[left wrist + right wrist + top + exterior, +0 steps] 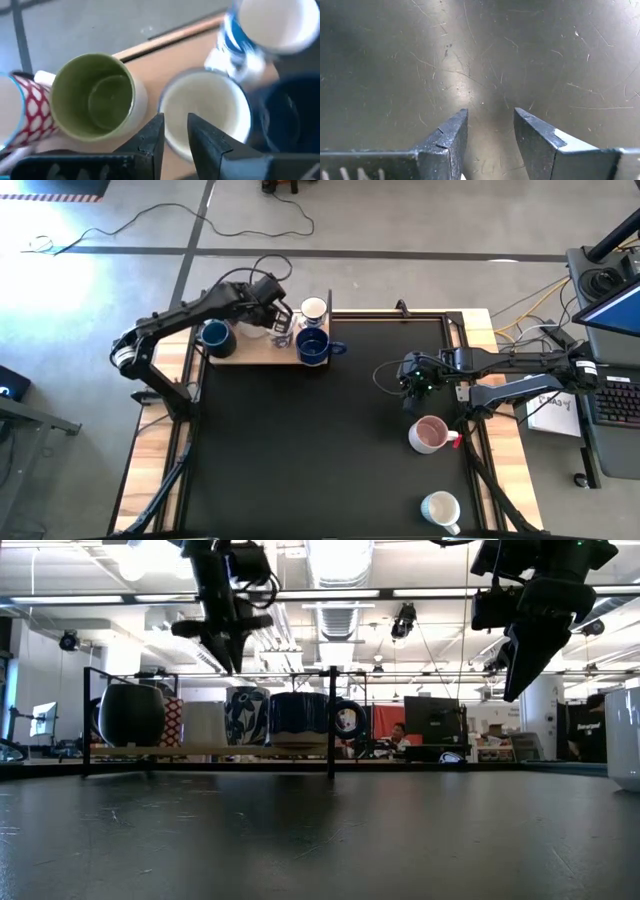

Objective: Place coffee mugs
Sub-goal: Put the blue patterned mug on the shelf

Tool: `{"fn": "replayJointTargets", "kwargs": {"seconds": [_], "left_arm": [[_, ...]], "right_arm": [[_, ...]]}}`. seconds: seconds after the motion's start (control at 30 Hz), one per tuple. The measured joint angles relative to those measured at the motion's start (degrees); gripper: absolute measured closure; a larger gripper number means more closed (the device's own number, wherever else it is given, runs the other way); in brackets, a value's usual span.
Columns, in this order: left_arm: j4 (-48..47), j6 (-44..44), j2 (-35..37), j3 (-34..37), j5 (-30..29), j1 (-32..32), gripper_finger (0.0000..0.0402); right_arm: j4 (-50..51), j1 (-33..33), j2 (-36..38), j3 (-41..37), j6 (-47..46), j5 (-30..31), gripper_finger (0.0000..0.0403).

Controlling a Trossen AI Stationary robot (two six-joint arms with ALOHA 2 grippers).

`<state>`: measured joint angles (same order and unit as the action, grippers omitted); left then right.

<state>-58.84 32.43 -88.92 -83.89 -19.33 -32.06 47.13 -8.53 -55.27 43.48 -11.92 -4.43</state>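
Your left gripper [283, 319] hangs above the wooden shelf [240, 352] at the far left of the black table [300, 450], and its fingers [152, 137] stand slightly apart with nothing between them, poised over the near rim of a cream mug [205, 112] that sits upright on the shelf. Just beside that mug you have an olive-green-inside mug [92, 97], and past that a red-and-white patterned mug [20, 115], only partly in view. On the other side, a blue-and-white printed mug [260, 35] stands near the cream one, with a dark blue mug [313, 346] at the right end of the shelf and a white mug [314, 309] just behind it. A second dark blue mug [214, 335] sits at the shelf's left end. In the low view, the mugs stand in a row inside the shelf's thin black frame [332, 720]. Your right gripper [414, 379] hovers over bare table at the right, jaws partly open and empty. Just near of it, a pink mug [429, 434] sits upright by the table's right edge, and another white mug [440, 508] stands at the near right corner, well apart from the shelf.
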Motion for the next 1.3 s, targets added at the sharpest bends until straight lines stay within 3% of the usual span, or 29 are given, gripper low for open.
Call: {"fn": "replayJointTargets", "kwargs": {"seconds": [0.27, 0.77, 1.3], "left_arm": [[-2.44, -22.27, 0.04, -3.65, 8.07, 5.90, 0.0335], [-1.54, -46.93, -2.76, -0.35, 7.63, 7.65, 0.0335], [-2.24, -54.48, -5.06, -0.18, 6.48, 5.87, 0.0335]], "right_arm": [[-0.01, 0.01, 0.00, 0.00, 0.00, -0.02, 0.0257], [-0.01, 0.01, 0.00, 0.00, 0.00, -0.01, 0.0257], [-0.04, 0.01, 0.00, 0.00, 0.00, -0.02, 0.0257]]}}
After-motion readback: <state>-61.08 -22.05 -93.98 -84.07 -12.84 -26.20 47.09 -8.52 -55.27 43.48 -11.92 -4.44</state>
